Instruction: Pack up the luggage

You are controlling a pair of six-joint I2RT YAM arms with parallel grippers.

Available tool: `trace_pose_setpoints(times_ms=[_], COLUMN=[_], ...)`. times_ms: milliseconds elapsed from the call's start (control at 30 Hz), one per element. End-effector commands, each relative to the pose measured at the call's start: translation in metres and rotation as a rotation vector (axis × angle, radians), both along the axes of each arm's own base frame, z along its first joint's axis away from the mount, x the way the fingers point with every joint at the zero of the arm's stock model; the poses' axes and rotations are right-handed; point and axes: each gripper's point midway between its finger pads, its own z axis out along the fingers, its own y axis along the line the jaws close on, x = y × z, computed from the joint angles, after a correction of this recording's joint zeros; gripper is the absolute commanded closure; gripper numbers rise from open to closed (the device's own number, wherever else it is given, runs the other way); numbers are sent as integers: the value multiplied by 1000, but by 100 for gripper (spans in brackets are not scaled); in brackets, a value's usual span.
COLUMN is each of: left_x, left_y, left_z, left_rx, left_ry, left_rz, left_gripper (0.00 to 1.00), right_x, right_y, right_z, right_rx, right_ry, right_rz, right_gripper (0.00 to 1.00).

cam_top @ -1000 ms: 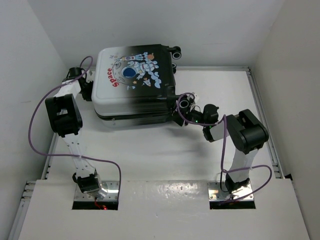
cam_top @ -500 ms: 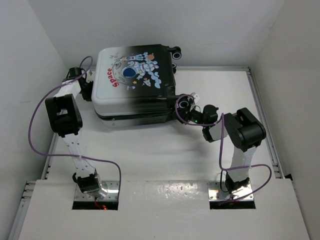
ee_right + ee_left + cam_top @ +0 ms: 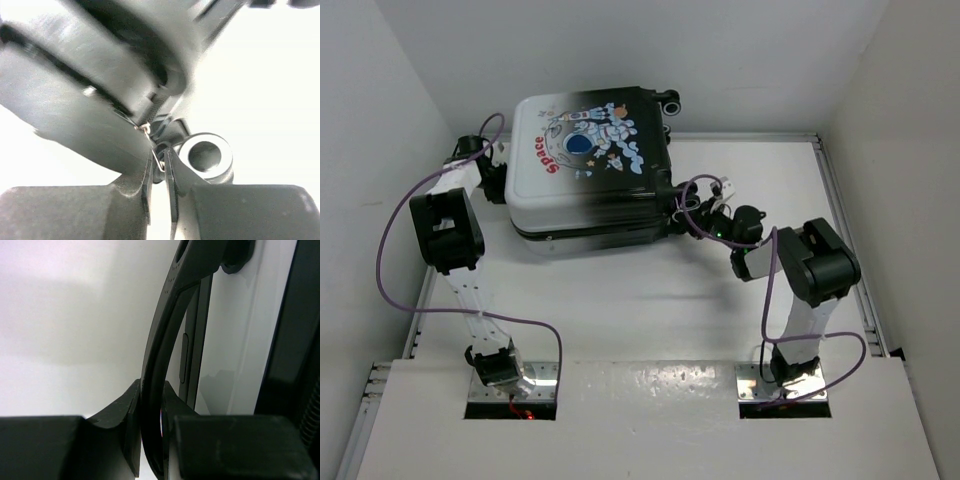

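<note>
The luggage (image 3: 590,160) lies flat and closed at the back left, astronaut and red "Space" print facing up. My left gripper (image 3: 496,168) is at its left side. In the left wrist view this gripper (image 3: 150,407) is shut on the luggage's curved black handle (image 3: 162,340). My right gripper (image 3: 683,205) is at the luggage's near right corner, by a wheel. In the right wrist view this gripper (image 3: 159,162) is shut on a small metal zipper pull (image 3: 156,150), next to a black wheel (image 3: 205,156).
White walls close in on the left, back and right. The luggage's (image 3: 695,190) far wheels (image 3: 670,102) overhang the table's back rail (image 3: 750,138). Purple cables loop off both arms, one by the right wrist.
My right gripper has moved away from me and a little to the right along the luggage's right corner, its wrist swinging rightward. The left arm and the luggage have not visibly moved.
</note>
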Motion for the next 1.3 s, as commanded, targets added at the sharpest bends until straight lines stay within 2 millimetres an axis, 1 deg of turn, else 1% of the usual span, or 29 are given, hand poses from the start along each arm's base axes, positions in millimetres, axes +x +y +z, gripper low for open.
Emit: trace_pose_setpoints(times_ms=[0, 33, 100, 133, 200, 233, 267, 300, 333, 367, 400, 433, 500, 567, 600, 667, 733, 767, 800, 867, 900, 933, 967, 1000, 1067, 1133, 1200, 1233, 1267], left_x=[-85, -88, -85, -85, -85, -85, -81, -83, -84, -84, -84, -84, -81, -82, -79, -78, -75, -75, -73, -67, -60, -55, -44, -38, -27, -24, -27, -35, -38], left_y=[30, 34, 35, 35, 35, 36, 37, 38, 38, 38, 38, 38, 40, 39, 40, 39, 40, 40, 33, 22, 6, 5, -6, -15, -21, -32, -43, -54, -58], left_z=[-78, -83, -82, -82, -88, -88, -86, -90, -90, -90, -90, -90, -88, -91, -89, -89, -87, -87, -87, -80, -71, -63, -45, -43, -17, 10, 26, 27, 54], left_rx=[91, 86, 90, 90, 87, 90, 94, 100, 103, 103, 103, 103, 109, 107, 109, 123, 126, 131, 96, 61, 7, 0, -14, -31, -21, -41, -38, -73, -54], left_ry=[373, 385, 382, 382, 393, 393, 382, 394, 394, 394, 394, 394, 385, 393, 385, 387, 378, 377, 361, 336, 292, 268, 203, 177, 83, -11, -73, -100, -173], left_rz=[10, 18, 8, 8, 7, -3, -2, 0, -9, -9, -9, -9, -16, -17, -16, -31, -30, -45, -71, -94, -137, -141, -167, -189, -208, -269, -347, -391, -429], left_gripper=[100, 100, 100, 100, 100, 100, 100, 100, 100, 100, 100, 100, 100, 100, 100, 100, 100, 100, 100, 66, 52, 40, 24, 20, 10, 9, 8, 7, 6], right_x=[50, 54, 66, 71, 85, 89, 103, 107, 112, 128, 132, 143, 165, 176, 192, 201, 228, 228, 233, 236, 233, 229, 218, 210, 201, 187, 179, 178, 179], right_y=[-66, -73, -80, -88, -87, -90, -89, -89, -92, -91, -92, -92, -93, -92, -89, -91, -88, -88, -84, -81, -79, -78, -72, -72, -79, -88, -89, -89, -86], right_z=[26, 20, 28, 21, 32, 18, 34, 18, 15, 32, 16, 24, 26, 25, 27, 11, 24, 13, 16, 14, 18, 22, 38, 22, 34, 37, 21, 25, 23], right_rx=[38, 45, 61, 60, 70, 66, 82, 74, 76, 90, 88, 95, 109, 111, 118, 115, 126, 119, 115, 112, 114, 115, 127, 121, 138, 172, 187, 251, 267], right_ry=[-32, 3, -13, 3, -29, -2, -42, -13, -5, -51, -22, -45, -66, -71, -90, -63, -112, -87, -105, -101, -107, -106, -114, -75, -52, 20, 140, 197, 260], right_rz=[-314, -337, -355, -372, -361, -368, -365, -360, -370, -369, -372, -374, -389, -392, -391, -400, -399, -400, -390, -380, -353, -345, -295, -286, -278, -260, -237, -206, -196], right_gripper=[100, 100, 100, 100, 100, 100, 100, 100, 100, 100, 100, 100, 100, 100, 100, 100, 100, 100, 100, 100, 96, 89, 75, 69, 62, 62, 62, 65, 67])
